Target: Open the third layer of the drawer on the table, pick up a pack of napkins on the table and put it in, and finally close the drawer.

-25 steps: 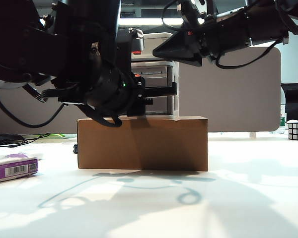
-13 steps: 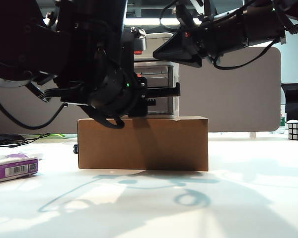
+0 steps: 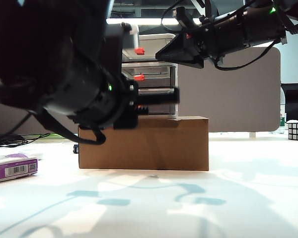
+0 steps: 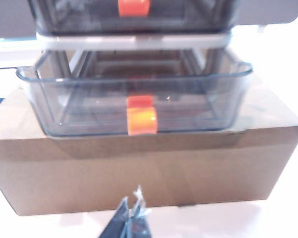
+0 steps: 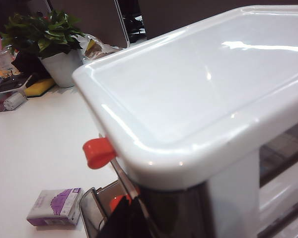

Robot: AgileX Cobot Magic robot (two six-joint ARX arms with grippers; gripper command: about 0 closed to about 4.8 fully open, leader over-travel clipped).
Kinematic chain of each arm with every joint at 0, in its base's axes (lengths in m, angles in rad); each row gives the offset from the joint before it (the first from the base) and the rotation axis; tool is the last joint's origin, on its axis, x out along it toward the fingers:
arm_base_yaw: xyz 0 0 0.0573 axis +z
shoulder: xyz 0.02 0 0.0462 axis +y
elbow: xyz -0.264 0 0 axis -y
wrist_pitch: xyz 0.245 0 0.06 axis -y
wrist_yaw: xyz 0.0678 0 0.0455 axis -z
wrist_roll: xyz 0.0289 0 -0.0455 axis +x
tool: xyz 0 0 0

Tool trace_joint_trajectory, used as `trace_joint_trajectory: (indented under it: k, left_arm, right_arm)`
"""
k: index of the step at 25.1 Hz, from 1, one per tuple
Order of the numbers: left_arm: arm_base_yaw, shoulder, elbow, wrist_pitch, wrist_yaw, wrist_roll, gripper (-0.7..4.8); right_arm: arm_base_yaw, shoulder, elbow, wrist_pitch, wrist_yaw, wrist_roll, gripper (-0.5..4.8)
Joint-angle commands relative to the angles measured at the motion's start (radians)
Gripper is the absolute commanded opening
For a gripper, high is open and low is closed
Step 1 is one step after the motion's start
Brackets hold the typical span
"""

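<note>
1. The drawer (image 3: 151, 74) is seen standing on a cardboard box (image 3: 144, 144) at the centre of the table (image 3: 248, 193) in the exterior view.
2. The third layer (image 4: 134, 101) is shown pulled out over the box's front edge; its red handle (image 4: 140, 116) is visible in the left wrist view.
3. The left gripper (image 4: 130, 210) is seen clenched, with nothing between its fingertips, in front of the box and below the open layer. In the exterior view its arm fills the 9 to 11 o'clock region.
4. The right gripper (image 5: 123, 213) is held beside the cabinet's white top, near the upper red handle (image 5: 98, 152); in the exterior view it lies at 1 o'clock. It is clenched, with nothing between its fingertips.
5. The napkins (image 3: 12, 167) lie flat on the table at 8 o'clock, well apart from the box.
6. A puzzle cube (image 3: 297, 130) is seen at 3 o'clock.
</note>
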Motion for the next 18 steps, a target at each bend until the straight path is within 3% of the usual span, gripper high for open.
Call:
trace_joint_trajectory:
  k: [1, 3, 7, 13, 18]
  left_arm:
    - [-0.014, -0.009, -0.004, 0.019, -0.015, -0.006, -0.06]
    - [-0.009, -0.009, -0.002, 0.023, 0.005, -0.011, 0.00]
    - [0.029, -0.008, 0.010, 0.022, 0.020, -0.027, 1.36]
    - [0.129, -0.008, 0.031, 0.023, 0.189, -0.029, 1.57]
    - [0.139, -0.007, 0.058, 0.019, 0.216, -0.028, 1.57]
  right_arm:
    - [-0.002, -0.002, 0.004, 0.015, 0.009, 0.000, -0.06]
    - [-0.002, -0.002, 0.004, 0.014, 0.009, 0.000, -0.06]
    - [-0.002, -0.002, 0.004, 0.008, 0.009, 0.000, -0.06]
    - [-0.002, -0.002, 0.004, 0.001, 0.009, 0.000, -0.06]
    - [-0.002, -0.002, 0.004, 0.002, 0.009, 0.000, -0.06]
